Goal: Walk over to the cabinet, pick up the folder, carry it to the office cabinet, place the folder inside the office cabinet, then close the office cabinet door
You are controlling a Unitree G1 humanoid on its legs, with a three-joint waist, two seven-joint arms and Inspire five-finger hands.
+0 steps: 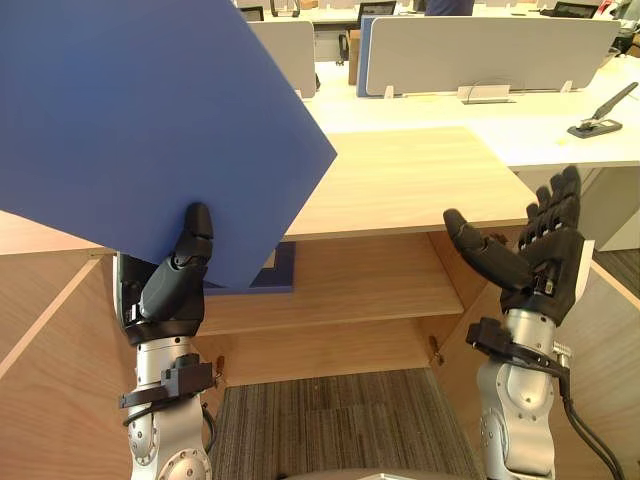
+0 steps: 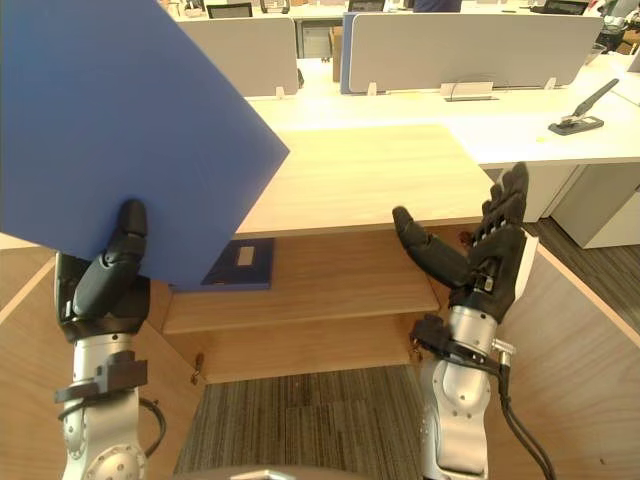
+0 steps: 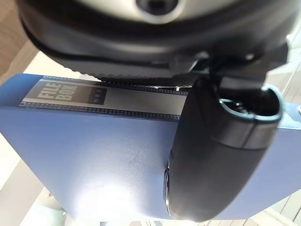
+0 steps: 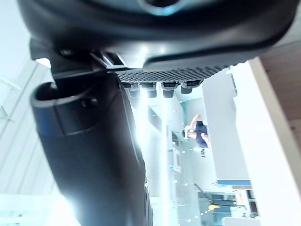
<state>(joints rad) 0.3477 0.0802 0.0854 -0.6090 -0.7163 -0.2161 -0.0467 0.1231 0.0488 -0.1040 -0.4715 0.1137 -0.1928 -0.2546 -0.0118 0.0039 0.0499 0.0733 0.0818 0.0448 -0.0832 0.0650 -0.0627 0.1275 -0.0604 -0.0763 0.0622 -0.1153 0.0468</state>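
Note:
A large blue folder is held up at the upper left, tilted on one corner in front of the wooden office cabinet. My left hand is shut on its lower edge, with the thumb pressed on the near face and the fingers hidden behind it. The folder's labelled spine lies close to the palm. My right hand is raised at the right of the cabinet's opening, open and holding nothing. The cabinet stands open, with a shelf inside.
A second blue folder lies flat on the shelf, partly behind the held one. Open cabinet doors flank my arms at the left and right. Behind are white desks with grey dividers and a stapler. Carpet lies below.

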